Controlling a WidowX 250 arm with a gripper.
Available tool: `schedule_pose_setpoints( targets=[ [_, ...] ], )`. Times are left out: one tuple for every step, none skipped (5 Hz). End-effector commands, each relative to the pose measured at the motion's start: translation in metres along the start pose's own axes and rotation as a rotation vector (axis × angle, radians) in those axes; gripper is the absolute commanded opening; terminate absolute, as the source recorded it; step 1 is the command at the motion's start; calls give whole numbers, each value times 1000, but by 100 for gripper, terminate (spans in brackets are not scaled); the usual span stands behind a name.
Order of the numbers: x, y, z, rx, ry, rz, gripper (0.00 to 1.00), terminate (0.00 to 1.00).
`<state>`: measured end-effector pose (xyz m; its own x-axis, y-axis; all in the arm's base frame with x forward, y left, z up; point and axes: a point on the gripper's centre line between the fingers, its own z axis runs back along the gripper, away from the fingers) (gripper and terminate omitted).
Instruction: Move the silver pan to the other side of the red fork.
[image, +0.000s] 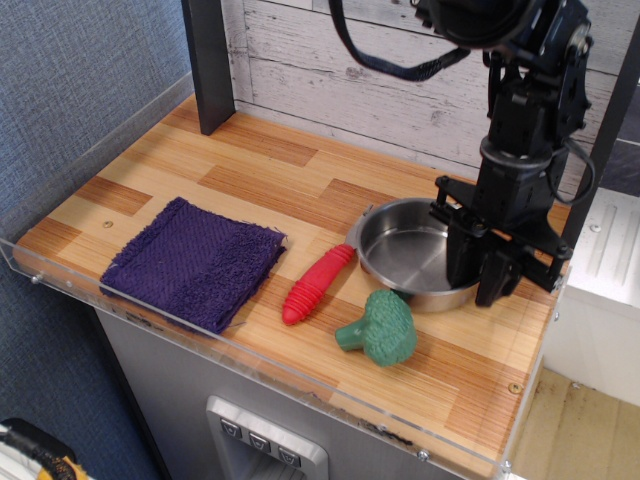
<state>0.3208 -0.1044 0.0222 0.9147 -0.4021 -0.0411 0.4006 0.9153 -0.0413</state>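
Note:
The silver pan (405, 250) is right of centre, and its left rim covers the head of the red fork (318, 283). Only the fork's ribbed red handle shows, lying diagonally just left of the pan. My black gripper (478, 285) comes down from above at the pan's right rim. One finger is inside the pan and one outside, shut on the wall. I cannot tell whether the pan rests on the wooden table or hangs slightly above it. The pan's handle is hidden.
A green broccoli toy (380, 328) lies just in front of the pan. A folded purple cloth (195, 262) lies at the front left. A clear plastic wall (250, 345) runs along the front and left edges. A dark post (208, 60) stands at the back left.

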Motion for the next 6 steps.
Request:
schedule_pose_setpoints(
  targets=[
    [11, 2, 13, 189, -221, 94, 100, 0],
    [-58, 25, 61, 274, -280, 240, 100, 0],
    [-124, 34, 103, 221, -347, 284, 100, 0],
    [-147, 37, 118, 184, -349, 332, 100, 0],
    [-145, 55, 112, 133, -319, 362, 100, 0],
    [-124, 71, 103, 137, -269, 394, 100, 0]
  ],
)
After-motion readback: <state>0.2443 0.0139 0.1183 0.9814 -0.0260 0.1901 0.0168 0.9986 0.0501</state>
